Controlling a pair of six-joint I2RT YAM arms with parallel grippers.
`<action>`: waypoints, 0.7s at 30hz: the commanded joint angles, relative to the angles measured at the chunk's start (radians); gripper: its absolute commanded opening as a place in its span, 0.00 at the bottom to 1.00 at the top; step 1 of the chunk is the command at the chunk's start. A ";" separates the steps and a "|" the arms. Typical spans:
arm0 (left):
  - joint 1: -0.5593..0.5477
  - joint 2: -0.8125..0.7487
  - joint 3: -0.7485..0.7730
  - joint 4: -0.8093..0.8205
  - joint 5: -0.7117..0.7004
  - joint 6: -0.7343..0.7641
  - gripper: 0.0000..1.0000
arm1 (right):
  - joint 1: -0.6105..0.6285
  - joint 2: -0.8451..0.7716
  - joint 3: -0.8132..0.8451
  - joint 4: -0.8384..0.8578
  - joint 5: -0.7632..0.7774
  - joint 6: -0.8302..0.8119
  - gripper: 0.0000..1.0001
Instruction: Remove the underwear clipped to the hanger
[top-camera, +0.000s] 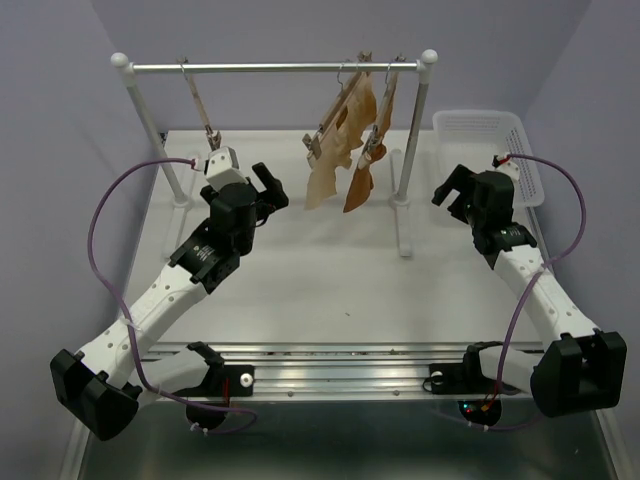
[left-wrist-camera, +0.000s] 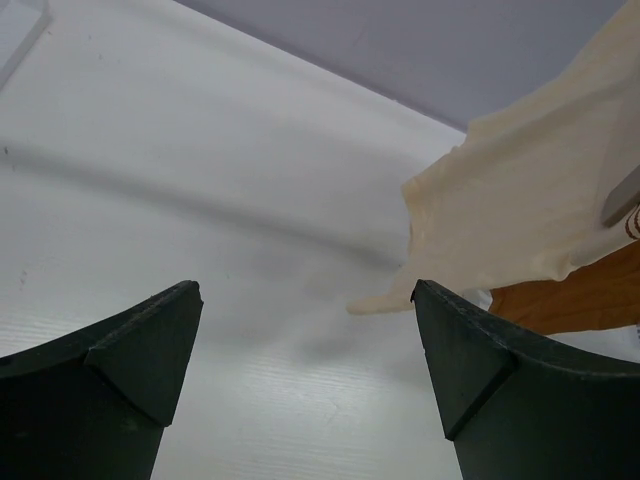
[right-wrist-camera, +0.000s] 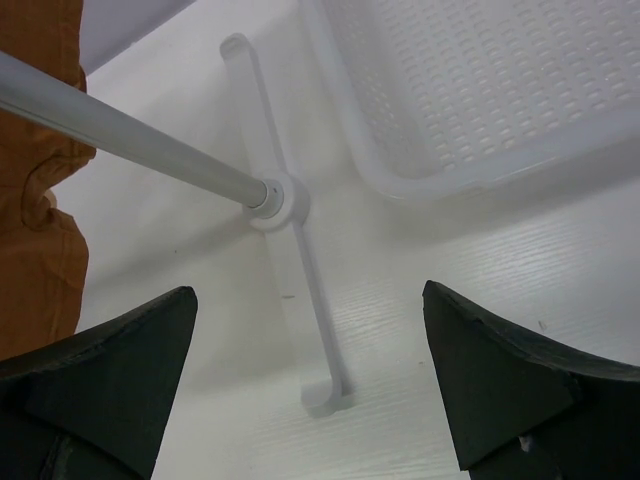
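Note:
The pale cream underwear (top-camera: 324, 176) hangs from a tilted light-wood hanger (top-camera: 336, 112), which hooks on the rack's rail. A clip (top-camera: 312, 146) grips the cloth at the hanger's lower end. In the left wrist view the underwear (left-wrist-camera: 520, 215) fills the upper right, its lower tip just above the right finger. My left gripper (top-camera: 272, 187) is open and empty, just left of the cloth and apart from it; it shows in its own view too (left-wrist-camera: 305, 290). My right gripper (top-camera: 450, 195) is open and empty, right of the rack's post, and shows in the right wrist view (right-wrist-camera: 310, 295).
A darker orange-brown garment (top-camera: 362, 180) hangs on a second hanger right beside the underwear (left-wrist-camera: 585, 300) (right-wrist-camera: 40, 190). A bare hanger (top-camera: 200, 105) hangs at the rail's left. The rack's right post (right-wrist-camera: 130, 140) and foot (right-wrist-camera: 305, 300) stand near my right gripper. A white basket (top-camera: 490, 140) sits at back right.

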 joint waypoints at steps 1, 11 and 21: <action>0.008 0.004 0.063 0.035 -0.049 -0.002 0.99 | -0.003 -0.038 0.047 0.013 0.026 -0.025 1.00; 0.028 0.122 0.289 0.115 0.167 0.207 0.99 | -0.003 -0.047 0.079 0.024 -0.129 -0.076 1.00; 0.026 0.300 0.607 0.122 0.442 0.399 0.99 | -0.003 -0.068 0.084 0.022 -0.188 -0.104 1.00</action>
